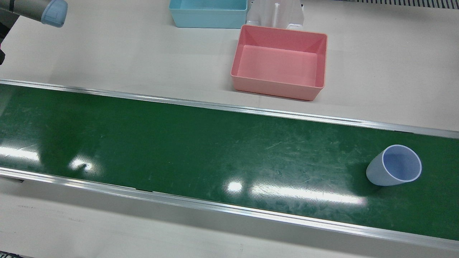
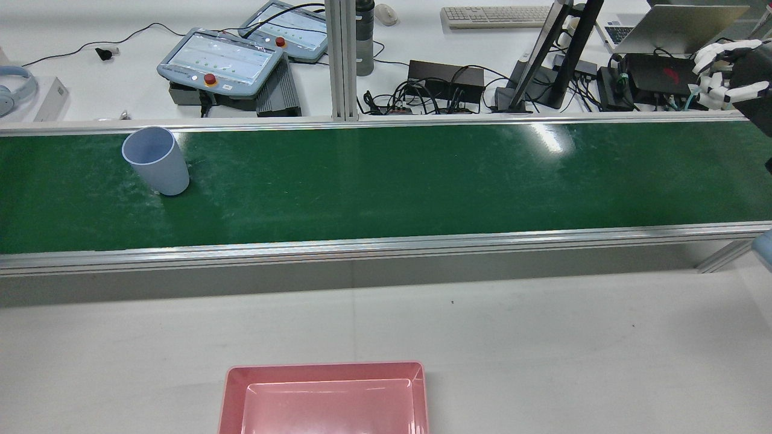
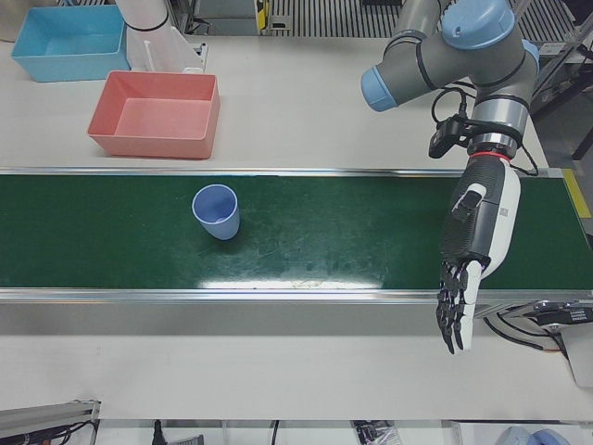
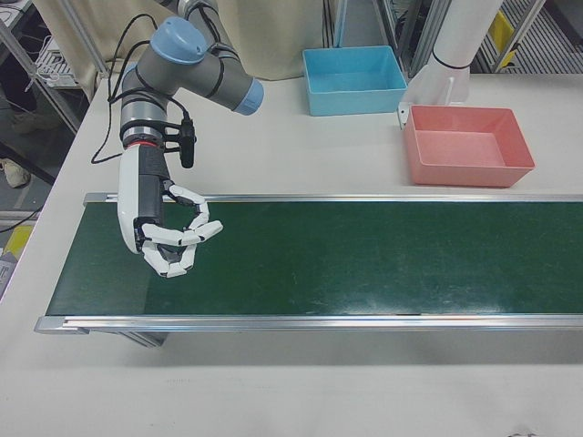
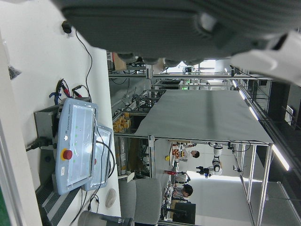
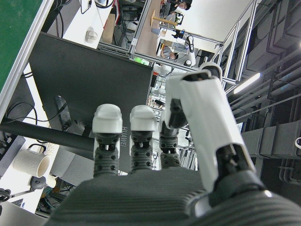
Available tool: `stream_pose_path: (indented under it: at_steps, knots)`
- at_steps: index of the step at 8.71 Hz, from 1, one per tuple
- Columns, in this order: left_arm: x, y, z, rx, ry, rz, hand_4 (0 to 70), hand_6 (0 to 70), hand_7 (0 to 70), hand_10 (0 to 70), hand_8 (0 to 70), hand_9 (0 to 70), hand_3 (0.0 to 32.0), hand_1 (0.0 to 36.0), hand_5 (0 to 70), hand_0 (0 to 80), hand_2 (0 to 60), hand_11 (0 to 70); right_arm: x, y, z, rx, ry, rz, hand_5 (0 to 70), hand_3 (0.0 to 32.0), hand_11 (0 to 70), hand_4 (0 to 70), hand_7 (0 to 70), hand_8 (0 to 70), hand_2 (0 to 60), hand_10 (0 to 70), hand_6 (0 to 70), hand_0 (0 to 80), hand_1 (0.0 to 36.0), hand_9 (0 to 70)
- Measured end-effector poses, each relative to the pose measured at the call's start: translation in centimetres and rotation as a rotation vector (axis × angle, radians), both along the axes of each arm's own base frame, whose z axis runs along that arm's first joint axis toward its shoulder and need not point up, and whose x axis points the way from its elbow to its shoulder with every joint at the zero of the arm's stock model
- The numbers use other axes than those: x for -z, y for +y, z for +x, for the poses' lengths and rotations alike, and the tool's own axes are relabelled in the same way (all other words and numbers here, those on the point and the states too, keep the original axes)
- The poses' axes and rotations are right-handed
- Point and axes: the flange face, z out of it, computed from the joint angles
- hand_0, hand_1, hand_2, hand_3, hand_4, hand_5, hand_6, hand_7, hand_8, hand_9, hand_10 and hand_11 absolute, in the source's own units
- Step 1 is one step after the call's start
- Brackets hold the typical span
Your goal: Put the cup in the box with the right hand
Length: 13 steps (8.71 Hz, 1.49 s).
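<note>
Evidently nothing is being carried yet: the pale blue cup [image 1: 394, 166] is standing upright on the green conveyor belt [image 1: 179, 143], the pink box [image 1: 279, 62] is sitting empty at twelve o'clock on the table [image 1: 107, 53], and the right robot hand [image 4: 173, 237], loosely curled on nothing, is hovering well apart, while the left robot hand [image 3: 468, 269] is hanging spread and empty.

The cup [image 1: 393, 166] is pale lavender-blue on a dark green belt [image 1: 186, 150]. One box [image 1: 279, 61] is salmon pink, another box [image 1: 208, 12] light blue. The worktop [image 1: 107, 57] is off-white.
</note>
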Motion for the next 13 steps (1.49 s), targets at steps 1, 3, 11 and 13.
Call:
stream_pose_path:
  at_steps: [1, 3, 11, 13]
  knots:
    - [0.0, 0.0, 0.03, 0.0, 0.0, 0.0, 0.0, 0.0, 0.0, 0.0, 0.0, 0.0, 0.0, 0.0, 0.0, 0.0, 0.0, 0.0, 0.0, -0.01, -0.02, 0.0, 0.0, 0.0, 25.9, 0.0, 70.0, 47.0, 70.0, 63.1, 60.0, 60.4, 33.2, 80.0, 36.0, 70.0]
    - [0.0, 0.0, 0.0, 0.0, 0.0, 0.0, 0.0, 0.0, 0.0, 0.0, 0.0, 0.0, 0.0, 0.0, 0.0, 0.0, 0.0, 0.0, 0.01, -0.01, -0.07, 0.001, 0.0, 0.0, 25.9, 0.0, 70.0, 43.5, 70.0, 63.2, 60.0, 60.4, 33.3, 80.0, 36.0, 70.0]
    - [0.0, 0.0, 0.0, 0.0, 0.0, 0.0, 0.0, 0.0, 0.0, 0.0, 0.0, 0.0, 0.0, 0.0, 0.0, 0.0, 0.0, 0.0, 0.12, 0.06, 0.34, -0.006, -0.002, 0.002, 25.9, 0.0, 70.0, 39.5, 70.0, 62.3, 60.0, 59.5, 32.7, 80.0, 36.0, 70.0]
    - [0.0, 0.0, 0.0, 0.0, 0.0, 0.0, 0.0, 0.0, 0.0, 0.0, 0.0, 0.0, 0.0, 0.0, 0.0, 0.0, 0.0, 0.0, 0.01, 0.09, 0.35, -0.006, -0.001, 0.0, 25.8, 0.0, 70.0, 36.5, 70.0, 62.2, 60.0, 59.4, 32.6, 80.0, 36.0, 70.0]
